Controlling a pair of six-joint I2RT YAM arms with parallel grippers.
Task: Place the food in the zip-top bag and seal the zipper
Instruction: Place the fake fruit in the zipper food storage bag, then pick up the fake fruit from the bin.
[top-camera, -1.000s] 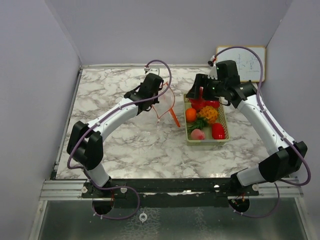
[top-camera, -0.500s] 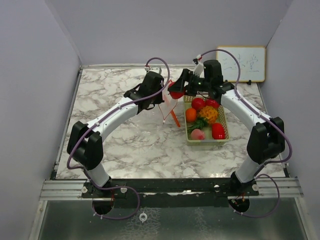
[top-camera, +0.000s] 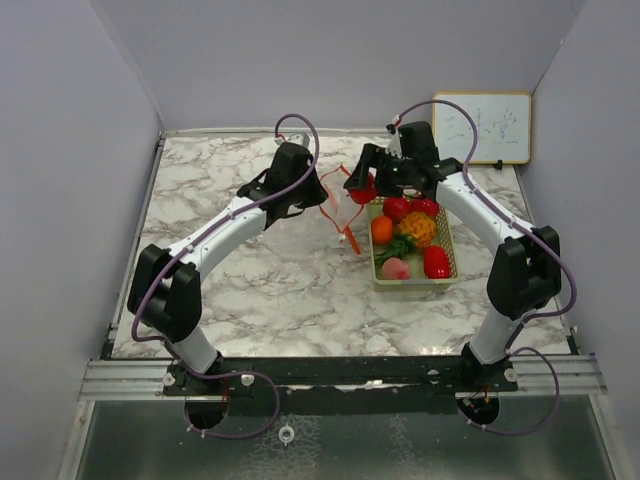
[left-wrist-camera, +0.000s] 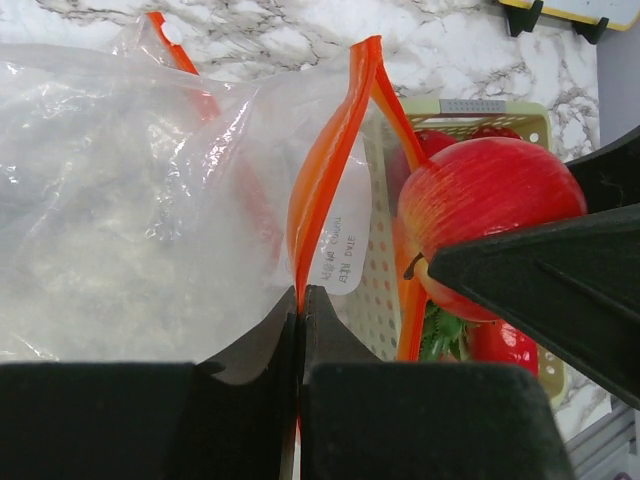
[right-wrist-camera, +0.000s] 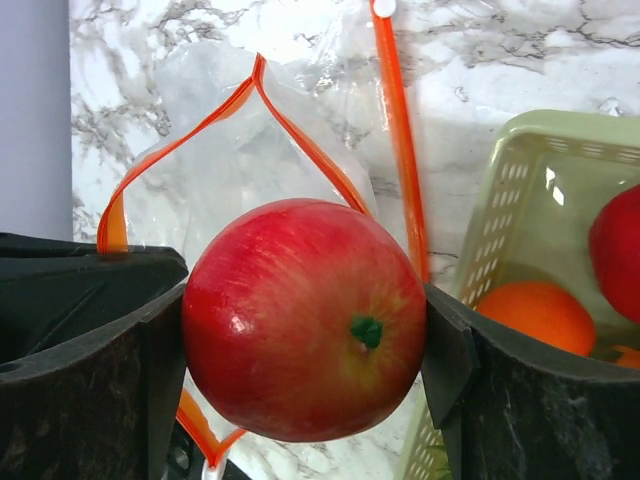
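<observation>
My right gripper (top-camera: 362, 187) is opening around a red apple (right-wrist-camera: 305, 320), just above the open mouth of the clear zip-top bag (right-wrist-camera: 250, 180) with its orange zipper (left-wrist-camera: 325, 170). The apple also shows in the left wrist view (left-wrist-camera: 485, 215). My left gripper (left-wrist-camera: 301, 300) is shut on the bag's orange zipper lip and holds the bag up (top-camera: 335, 205). The pale green basket (top-camera: 446, 275) right of the bag holds an orange (top-camera: 381, 229), a yellow pineapple (top-camera: 417, 229), a pink peach (top-camera: 396, 268), a red pepper (top-camera: 436, 262) and red fruit (top-camera: 397, 207).
A small whiteboard (top-camera: 490, 127) leans on the back wall at the right. Grey walls close in the marble table (top-camera: 230, 290) on three sides. The basket lies close under my right arm.
My right gripper lowered the apple and carried it left to the bag's mouth. My left gripper shifted slightly right, still holding the bag.
</observation>
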